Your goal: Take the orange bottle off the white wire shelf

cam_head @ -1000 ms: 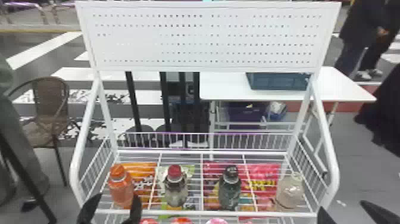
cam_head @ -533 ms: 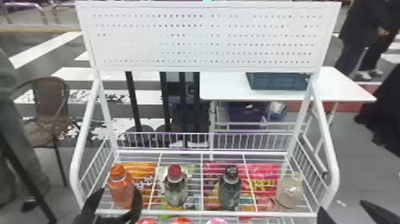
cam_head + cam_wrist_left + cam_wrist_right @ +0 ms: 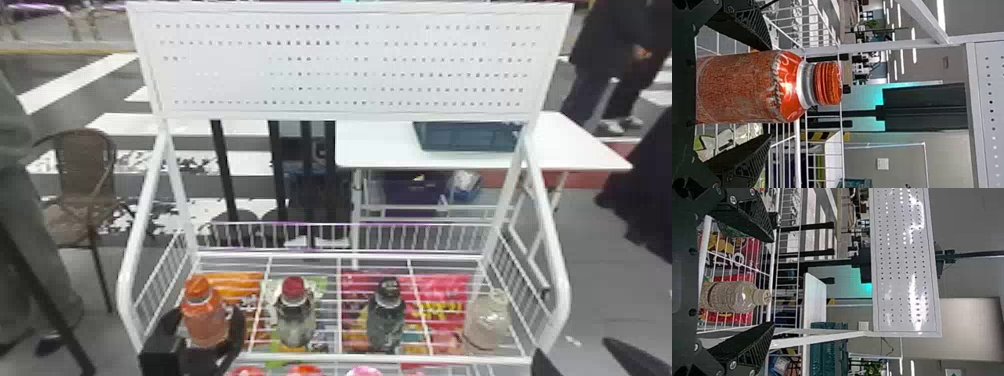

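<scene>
At the bottom right edge of the head view, the right gripper (image 3: 573, 347) waits with its fingers spread and nothing between them. Toward the lower left, the left gripper (image 3: 207, 314) stands at the front of the white wire shelf (image 3: 390, 358), its two fingers well parted, one on either side of the orange bottle (image 3: 205, 322).

The task looks to be at the grasping step: the approach seems done, while closing on the bottle, lifting it and bringing it clear of the shelf are left. The bottle stands upright between the fingers, its cap reaching out beyond their tips in the left wrist view. Some space shows along one side; whether the other finger touches, I cannot tell.

To the right, along the same shelf, stand a red-capped bottle (image 3: 295, 320), a dark-capped bottle (image 3: 386, 320) and a pale bottle (image 3: 487, 322). Farther back, a perforated white panel (image 3: 350, 75) spans the upper frame, with a white table (image 3: 380, 152) behind it at upper right.
</scene>
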